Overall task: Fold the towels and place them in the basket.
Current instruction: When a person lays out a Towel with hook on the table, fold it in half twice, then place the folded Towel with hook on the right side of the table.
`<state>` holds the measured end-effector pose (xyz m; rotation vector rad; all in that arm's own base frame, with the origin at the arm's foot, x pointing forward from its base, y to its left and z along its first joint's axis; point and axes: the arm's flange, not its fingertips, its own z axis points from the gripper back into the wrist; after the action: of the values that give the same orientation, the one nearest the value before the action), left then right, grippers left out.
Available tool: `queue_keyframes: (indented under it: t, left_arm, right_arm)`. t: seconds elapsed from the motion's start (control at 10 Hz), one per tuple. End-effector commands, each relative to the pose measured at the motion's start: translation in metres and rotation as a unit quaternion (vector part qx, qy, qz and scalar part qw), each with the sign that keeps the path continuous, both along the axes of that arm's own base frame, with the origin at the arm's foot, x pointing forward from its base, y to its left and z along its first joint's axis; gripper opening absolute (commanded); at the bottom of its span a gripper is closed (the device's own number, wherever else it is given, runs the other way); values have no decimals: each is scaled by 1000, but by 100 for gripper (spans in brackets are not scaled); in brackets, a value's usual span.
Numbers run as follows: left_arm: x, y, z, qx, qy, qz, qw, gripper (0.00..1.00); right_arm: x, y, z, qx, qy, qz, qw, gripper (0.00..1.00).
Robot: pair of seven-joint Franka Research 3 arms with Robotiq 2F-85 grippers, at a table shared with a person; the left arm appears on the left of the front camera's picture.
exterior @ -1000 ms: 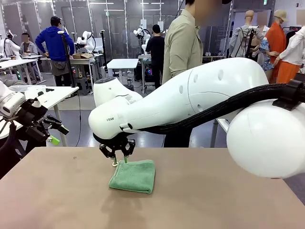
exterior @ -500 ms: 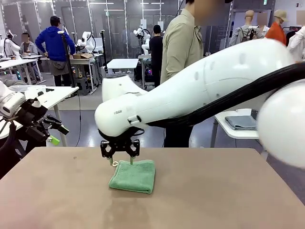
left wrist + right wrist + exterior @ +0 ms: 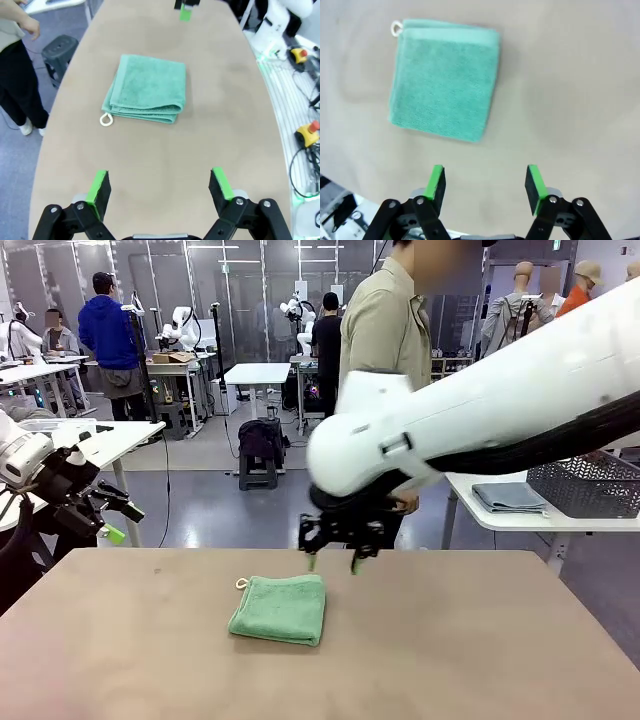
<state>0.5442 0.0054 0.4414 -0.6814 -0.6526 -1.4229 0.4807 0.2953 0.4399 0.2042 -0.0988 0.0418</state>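
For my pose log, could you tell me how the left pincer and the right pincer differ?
The right pincer hangs over the table near the green towel; the left pincer sits off at the table's left edge. The right points down; the left slants across the table. Both are open and empty.

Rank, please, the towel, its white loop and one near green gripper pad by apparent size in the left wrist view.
1. green towel
2. green pad, though nearness to the camera enlarges it
3. white loop
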Motion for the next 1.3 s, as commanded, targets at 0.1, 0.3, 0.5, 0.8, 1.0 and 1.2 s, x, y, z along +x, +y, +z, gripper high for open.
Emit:
queue_keyframes:
  t: [0.1, 0.3, 0.5, 0.8, 1.0, 1.2]
  left_arm:
    - [0, 0, 2, 7, 5, 1, 1000, 100]
    - [0, 0, 2, 7, 5, 1, 1000, 100]
    - [0, 0, 2, 7, 5, 1, 1000, 100]
    - [0, 0, 2, 7, 5, 1, 1000, 100]
    - [0, 0, 2, 7, 5, 1, 1000, 100]
    - [0, 0, 2, 7, 5, 1, 1000, 100]
  right_arm:
    - [-5, -27, -3, 45, 5, -38, 998, 80]
    - [-4, -31, -4, 35, 9, -21, 999, 80]
    - [1, -30, 3, 33, 14, -40, 999, 80]
    - [1, -30, 3, 33, 14, -40, 999, 80]
    - [1, -30, 3, 33, 14, -40, 999, 80]
    - [1, -30, 3, 33, 14, -40, 999, 80]
